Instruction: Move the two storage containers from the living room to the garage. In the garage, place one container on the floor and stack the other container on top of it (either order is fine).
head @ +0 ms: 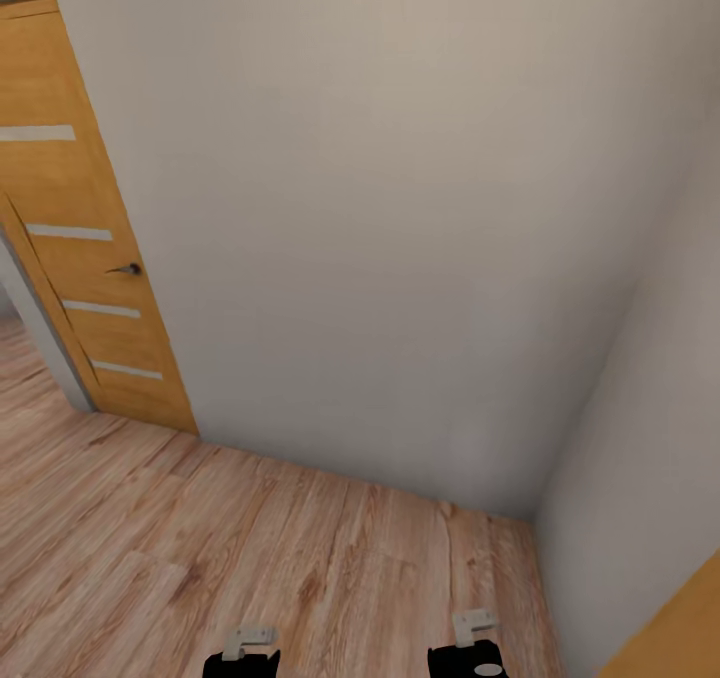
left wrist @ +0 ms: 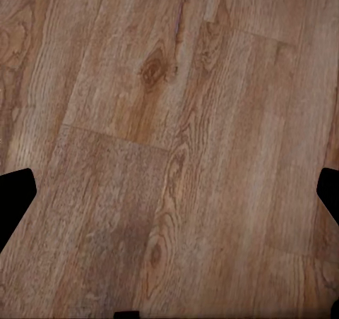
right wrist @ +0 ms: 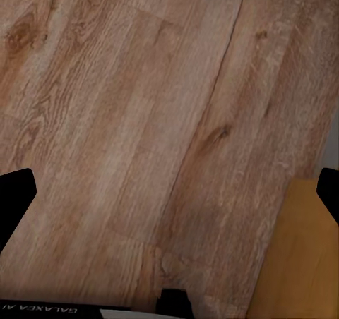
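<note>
The two storage containers are out of view. I face a corner of pale walls [head: 400,208] over light wood plank flooring [head: 250,558], not the garage's concrete. My left gripper [left wrist: 169,199] hangs open above bare planks, its black fingertips [left wrist: 15,199] wide apart with nothing between them. My right gripper [right wrist: 169,199] is open too, over planks beside an orange-brown panel [right wrist: 300,262]. Both wrists show at the head view's lower edge, the left wrist [head: 243,653] and the right wrist [head: 470,648].
An orange-brown wooden door [head: 80,258] with pale stripes and a dark handle [head: 128,269] stands at the left, with an opening beside it. A side wall [head: 640,458] closes the right. An orange-brown panel [head: 675,628] shows at the lower right corner.
</note>
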`<state>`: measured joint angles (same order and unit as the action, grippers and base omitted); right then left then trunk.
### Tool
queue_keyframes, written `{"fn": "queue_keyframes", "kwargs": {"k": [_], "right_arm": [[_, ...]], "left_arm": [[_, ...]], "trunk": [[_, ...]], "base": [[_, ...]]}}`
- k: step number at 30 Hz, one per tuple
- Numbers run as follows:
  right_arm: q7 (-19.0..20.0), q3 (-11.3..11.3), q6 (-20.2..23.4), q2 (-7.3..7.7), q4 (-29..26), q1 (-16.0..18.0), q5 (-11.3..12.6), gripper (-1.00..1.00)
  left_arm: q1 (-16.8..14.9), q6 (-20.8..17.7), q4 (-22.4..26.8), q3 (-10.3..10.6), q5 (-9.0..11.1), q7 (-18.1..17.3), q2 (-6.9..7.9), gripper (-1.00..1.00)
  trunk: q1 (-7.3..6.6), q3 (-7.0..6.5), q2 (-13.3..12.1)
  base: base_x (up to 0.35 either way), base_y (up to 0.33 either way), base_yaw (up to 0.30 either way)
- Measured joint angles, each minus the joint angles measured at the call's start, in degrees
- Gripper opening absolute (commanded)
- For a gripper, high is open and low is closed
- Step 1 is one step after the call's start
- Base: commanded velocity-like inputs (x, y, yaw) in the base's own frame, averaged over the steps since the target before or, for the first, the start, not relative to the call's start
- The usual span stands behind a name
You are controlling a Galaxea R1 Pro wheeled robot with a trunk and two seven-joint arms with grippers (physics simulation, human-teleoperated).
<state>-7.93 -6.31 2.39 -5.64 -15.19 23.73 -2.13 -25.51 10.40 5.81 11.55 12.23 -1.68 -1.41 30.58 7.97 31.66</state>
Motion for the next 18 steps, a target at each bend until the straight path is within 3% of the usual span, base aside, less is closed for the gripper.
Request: {"fn": "queue_keyframes", "kwargs": {"k": [18], "right_arm": [[0.03,0.0,0.0,0.0,0.03,-0.02,-0.02,1.0]], "left_arm": [[0.0,0.0,0.0,0.0,0.0,0.0,0.0,1.0]], "trunk": [[0.0,0.03,0.0]], "base": [[0.154,-0.007,0.055]]}}
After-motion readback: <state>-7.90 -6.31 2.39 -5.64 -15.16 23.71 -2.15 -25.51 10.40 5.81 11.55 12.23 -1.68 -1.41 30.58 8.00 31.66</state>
